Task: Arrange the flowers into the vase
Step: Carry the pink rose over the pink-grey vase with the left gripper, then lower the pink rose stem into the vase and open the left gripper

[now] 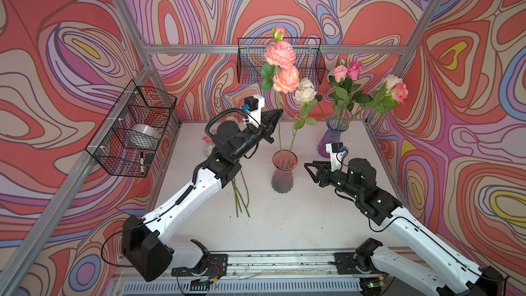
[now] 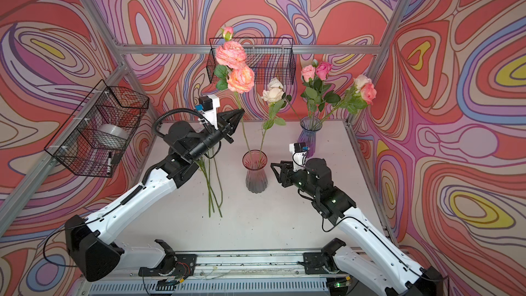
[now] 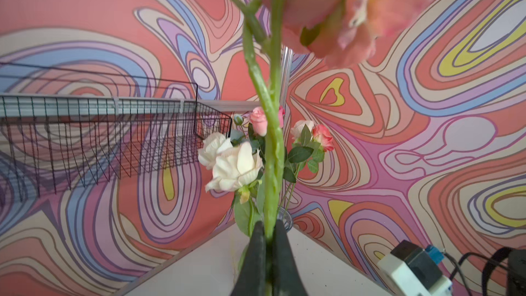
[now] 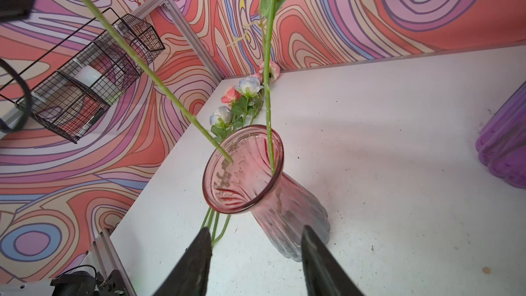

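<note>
Stem of a coral flower (image 1: 285,79) is clamped between the closed jaws of the left gripper (image 3: 269,224) — two full blooms and a bud stand above the grip; below it the stem slants down, and its lower end lies just inside the mouth of the pink vase (image 4: 257,172), which stands upright mid-table. A white rose (image 1: 305,91) stands in the same vase, its stem resting against the rim; the right gripper (image 1: 308,166) hovers low just beside the vase, jaws parted, holding nothing. Near the back right corner a purple vase (image 1: 330,138) holds several pink and cream roses; more flowers (image 4: 244,101) — pale blue and pink — lie flat on the table (image 1: 284,223) beneath the left arm, stems pointing toward the front.
</note>
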Action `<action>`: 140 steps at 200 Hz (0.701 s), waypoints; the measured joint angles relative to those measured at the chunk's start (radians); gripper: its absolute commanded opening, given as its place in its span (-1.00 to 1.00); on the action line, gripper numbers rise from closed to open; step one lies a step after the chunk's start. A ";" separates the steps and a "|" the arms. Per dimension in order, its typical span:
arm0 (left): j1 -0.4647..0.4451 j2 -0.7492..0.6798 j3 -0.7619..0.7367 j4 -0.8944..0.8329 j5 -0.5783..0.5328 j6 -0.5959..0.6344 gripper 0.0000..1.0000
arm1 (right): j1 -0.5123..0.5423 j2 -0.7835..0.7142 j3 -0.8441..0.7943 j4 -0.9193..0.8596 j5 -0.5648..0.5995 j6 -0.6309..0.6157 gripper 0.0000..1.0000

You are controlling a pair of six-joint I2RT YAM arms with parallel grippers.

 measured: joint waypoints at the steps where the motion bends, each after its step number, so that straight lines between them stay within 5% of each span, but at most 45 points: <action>1: -0.001 0.002 -0.003 0.001 0.000 0.000 -1.00 | 0.000 0.000 0.000 -0.001 0.001 0.000 0.05; 87: -0.047 0.072 -0.277 0.176 -0.150 -0.122 -1.00 | 0.000 0.037 -0.008 -0.010 0.019 -0.005 0.05; 140: -0.047 0.099 -0.285 0.209 -0.175 -0.158 -0.50 | 0.000 0.046 -0.008 -0.010 0.019 -0.001 0.05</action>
